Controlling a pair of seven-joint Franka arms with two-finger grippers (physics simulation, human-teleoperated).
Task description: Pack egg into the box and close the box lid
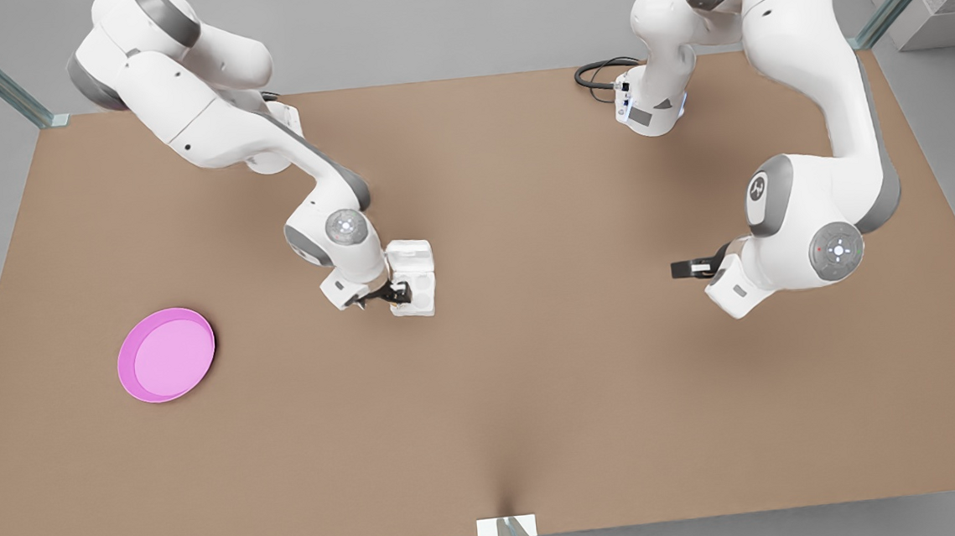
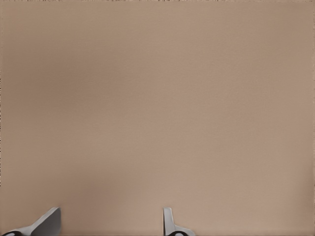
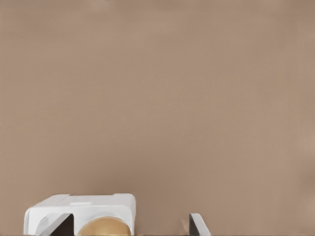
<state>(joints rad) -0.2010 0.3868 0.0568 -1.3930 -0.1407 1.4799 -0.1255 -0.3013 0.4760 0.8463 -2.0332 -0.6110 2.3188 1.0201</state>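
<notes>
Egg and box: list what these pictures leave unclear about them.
Egg: right wrist view, lower part cut off by the edge; front view, too small beside the right gripper.
Box cups: front view, too small, partly covered by that gripper.
Lid: front view, its angle cannot be told.

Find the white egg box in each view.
Front view: the box sits left of centre on the table, at the right tool.
Right wrist view: the box lies close ahead, with the egg.
Left wrist view: table ahead of the left tool.
Shared landmark: the tan table.
</notes>
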